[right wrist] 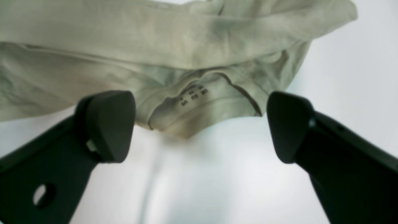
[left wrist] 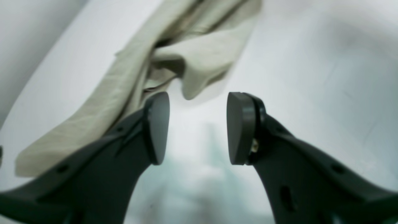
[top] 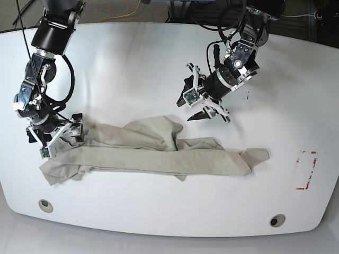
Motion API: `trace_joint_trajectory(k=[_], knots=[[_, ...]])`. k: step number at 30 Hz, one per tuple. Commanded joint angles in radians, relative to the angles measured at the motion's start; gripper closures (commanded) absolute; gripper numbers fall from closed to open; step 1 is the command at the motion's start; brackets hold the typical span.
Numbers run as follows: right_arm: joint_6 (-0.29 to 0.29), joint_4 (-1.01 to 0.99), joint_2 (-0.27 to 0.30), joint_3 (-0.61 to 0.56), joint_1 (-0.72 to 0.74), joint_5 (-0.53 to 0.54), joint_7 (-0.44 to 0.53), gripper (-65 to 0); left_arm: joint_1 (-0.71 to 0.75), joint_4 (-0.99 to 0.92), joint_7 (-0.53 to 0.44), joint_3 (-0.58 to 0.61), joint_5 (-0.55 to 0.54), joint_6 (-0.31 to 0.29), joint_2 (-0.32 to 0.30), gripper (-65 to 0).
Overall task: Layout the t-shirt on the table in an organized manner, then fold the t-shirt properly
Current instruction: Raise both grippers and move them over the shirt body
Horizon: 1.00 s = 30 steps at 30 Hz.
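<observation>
Your table (top: 159, 47) carries two grommet holes (top: 45, 205) along its near edge and a red tape rectangle (top: 305, 169). The t-shirt (top: 153, 153) lies bunched in a long band, its long axis across the table, collar label (right wrist: 194, 95) at the right gripper's (top: 55, 138) end. Your right gripper hangs spread wide over that collar, grasping nothing; your left gripper (top: 204, 106) hovers parted and empty above bare table beside the band

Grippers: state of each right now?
Left gripper: open, empty, above the table beside the t-shirt.
Right gripper: open wide, empty, facing the t-shirt's collar.
</observation>
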Motion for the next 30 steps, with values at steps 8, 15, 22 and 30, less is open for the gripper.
trace_joint_trajectory(k=[8, 15, 22, 30], knots=[[0.007, 0.026, 0.018, 0.004, 0.015, 0.017, 0.021, -65.0, -0.082, -0.034, -0.015, -0.061, 0.011, 0.019, 0.018, -28.4], [0.090, 0.100, -0.031, -0.001, -0.020, 0.017, 0.019, -65.0, -0.102, -0.034, -0.014, -0.258, 0.008, 0.019, 0.055, -28.4], [0.133, 0.180, -0.067, -0.104, -0.060, 0.008, 0.018, -65.0, -0.135, -0.031, -0.014, -0.451, 0.007, 0.016, 0.087, -28.4], [0.131, 0.195, -0.074, -0.184, -0.068, 0.008, 0.018, -65.0, -0.205, -0.045, -0.017, -0.597, 0.005, 0.017, 0.084, -28.4]])
